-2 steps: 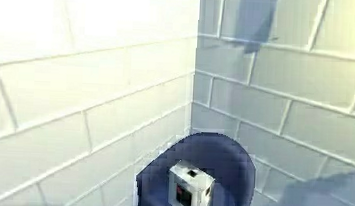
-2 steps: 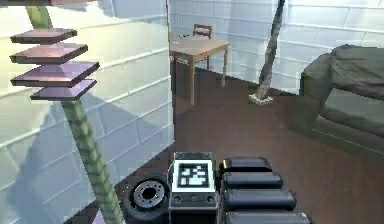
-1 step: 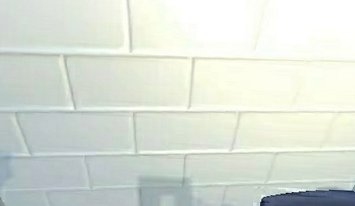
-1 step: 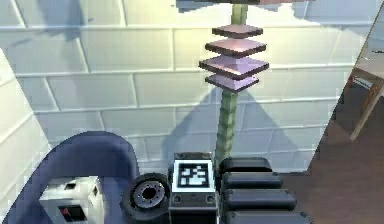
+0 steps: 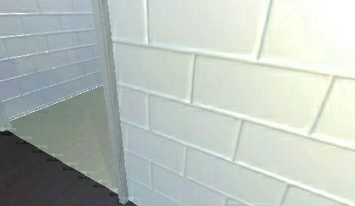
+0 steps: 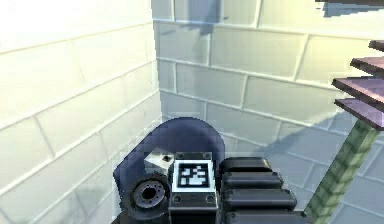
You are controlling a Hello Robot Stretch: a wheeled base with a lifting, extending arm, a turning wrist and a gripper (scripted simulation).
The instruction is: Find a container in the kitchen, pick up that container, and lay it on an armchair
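Note:
In the arm side view, my gripper (image 6: 150, 192) sits at the bottom edge. Its dark body lies right of a white square marker (image 6: 195, 178) on the arm's end. A dark blue rounded thing (image 6: 185, 140) bulges up right behind the gripper. I cannot make out whether it is a container. I cannot tell whether the gripper holds anything. A white brick wall (image 6: 70, 110) stands close on the arm side view's left and meets another wall in a corner beyond the gripper.
The forward view faces a white brick wall (image 5: 246, 104) very near. At that view's left a wall corner (image 5: 105, 78) opens onto a pale floor (image 5: 69, 126), with dark floor (image 5: 32, 180) nearer. Purple slats (image 6: 365, 90) and a green patterned post (image 6: 345, 170) stand at the arm side view's right.

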